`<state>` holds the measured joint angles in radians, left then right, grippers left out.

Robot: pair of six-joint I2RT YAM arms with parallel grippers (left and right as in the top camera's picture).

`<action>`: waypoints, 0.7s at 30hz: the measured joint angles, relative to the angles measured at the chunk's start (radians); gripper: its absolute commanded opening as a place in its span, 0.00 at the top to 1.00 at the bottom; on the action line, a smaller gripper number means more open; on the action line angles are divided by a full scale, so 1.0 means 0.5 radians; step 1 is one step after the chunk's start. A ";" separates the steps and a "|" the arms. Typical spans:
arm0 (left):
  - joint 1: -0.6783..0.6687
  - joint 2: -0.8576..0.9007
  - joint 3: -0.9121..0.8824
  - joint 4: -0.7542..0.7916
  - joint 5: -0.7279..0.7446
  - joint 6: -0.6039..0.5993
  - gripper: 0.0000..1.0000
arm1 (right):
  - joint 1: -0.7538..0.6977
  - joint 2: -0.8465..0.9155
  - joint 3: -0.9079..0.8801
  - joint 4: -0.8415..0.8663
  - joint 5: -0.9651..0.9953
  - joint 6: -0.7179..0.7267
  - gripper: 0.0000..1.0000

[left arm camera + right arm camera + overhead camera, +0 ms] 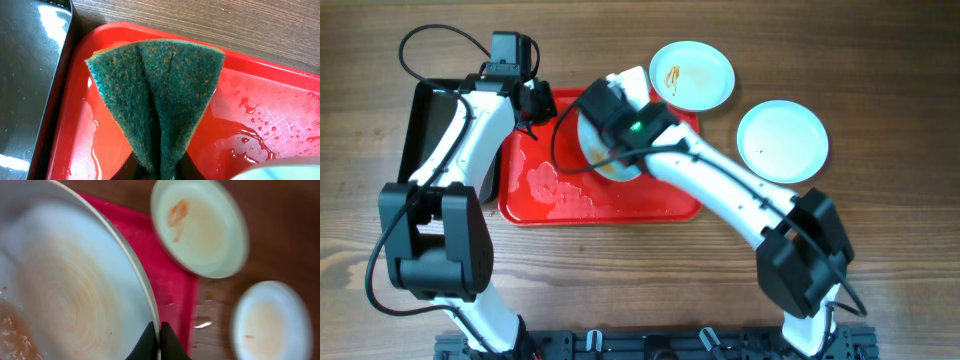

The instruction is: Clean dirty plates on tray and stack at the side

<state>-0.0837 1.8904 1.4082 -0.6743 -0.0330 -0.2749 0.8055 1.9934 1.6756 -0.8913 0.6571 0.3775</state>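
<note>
Over the tray (620,205) my right pincer (159,330) pinches a streaky plate (65,295), my left pincer (538,103) grips the sponge (155,90), while a smeared plate (692,75) and a cleaner plate (782,142) sit unstacked aside.

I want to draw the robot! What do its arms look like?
The left arm and right arm are white tubes with chunky black joints. Black cables loop off them. A green light glows on the right one. The fingers are black.
</note>
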 measured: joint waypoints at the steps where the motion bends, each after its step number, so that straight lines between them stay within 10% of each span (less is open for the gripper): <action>1: 0.000 0.000 0.000 -0.001 0.000 0.000 0.89 | 0.063 0.000 0.000 -0.032 0.175 0.008 0.96; 13: 0.030 0.000 0.001 -0.001 0.000 -0.017 0.89 | 0.403 0.000 0.000 -0.230 1.398 0.195 0.96; 21: 0.043 0.000 0.001 -0.014 0.000 -0.032 0.88 | 0.095 -0.053 0.000 -0.237 0.318 0.195 0.96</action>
<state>-0.0624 1.8904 1.4086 -0.6811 -0.0330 -0.2909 0.8528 1.9671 1.6756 -1.0096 0.8162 0.4747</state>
